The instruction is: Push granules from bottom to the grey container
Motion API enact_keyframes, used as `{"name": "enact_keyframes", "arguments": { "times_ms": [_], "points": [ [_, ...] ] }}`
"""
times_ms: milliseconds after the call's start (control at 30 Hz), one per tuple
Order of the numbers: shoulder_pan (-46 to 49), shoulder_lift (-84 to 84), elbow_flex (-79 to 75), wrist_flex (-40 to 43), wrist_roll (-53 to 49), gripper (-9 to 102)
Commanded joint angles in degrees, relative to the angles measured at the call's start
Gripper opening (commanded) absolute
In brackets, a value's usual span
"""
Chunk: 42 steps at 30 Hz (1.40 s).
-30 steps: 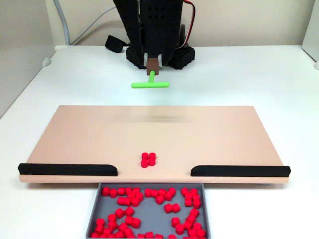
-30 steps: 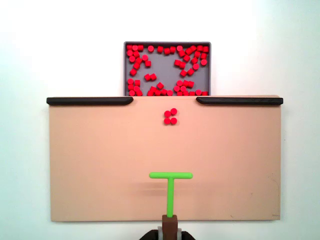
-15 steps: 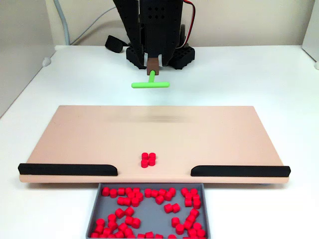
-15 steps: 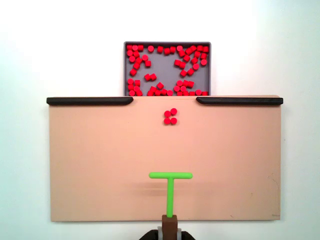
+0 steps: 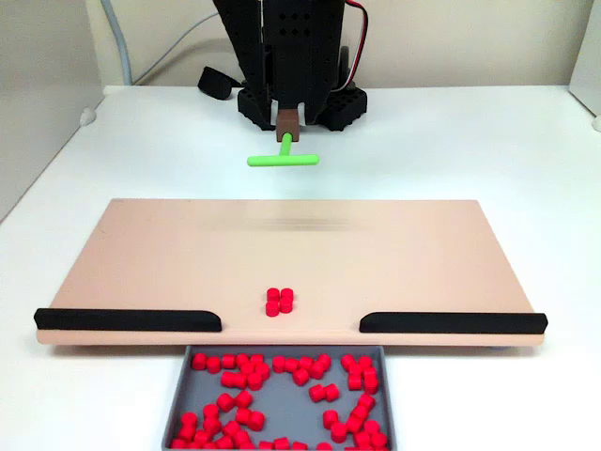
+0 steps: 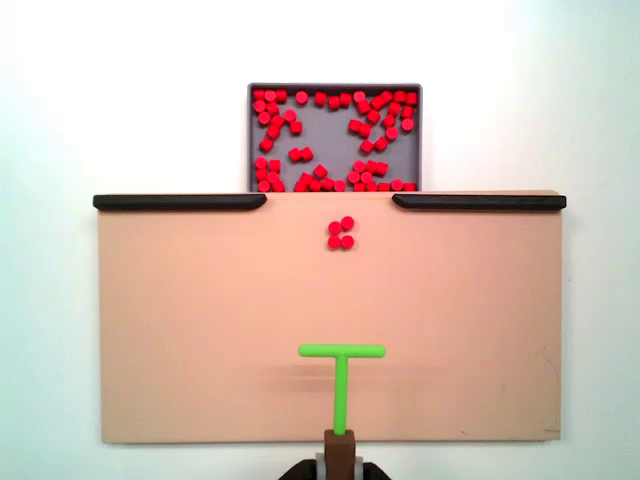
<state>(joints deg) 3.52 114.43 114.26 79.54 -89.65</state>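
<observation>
Looking near to far, in a fixed view we see:
Grey container (image 5: pixel 285 399): bottom centre, holding many red granules (image 5: pixel 239 381), below the board's edge.
Tan board (image 5: pixel 169 254): mid-frame; 4 loose granules (image 5: pixel 279 301) sit between 2 black strips (image 5: pixel 128 320).
Green T-shaped pusher (image 5: pixel 283 158): upper centre, above the board's far edge.
Gripper (image 5: pixel 287 120): top centre; we cannot tell its finger spacing, though the pusher's stem runs into a brown block there.
</observation>
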Motion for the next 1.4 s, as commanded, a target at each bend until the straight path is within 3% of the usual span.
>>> {"name": "enact_keyframes", "arguments": {
  "times_ms": [0, 1367],
  "points": [
    [0.8, 1.7, -1.4, -0.4, -0.7, 0],
    [1.6, -2.5, -0.9, -0.4, -2.6, 0]
  ]
}}
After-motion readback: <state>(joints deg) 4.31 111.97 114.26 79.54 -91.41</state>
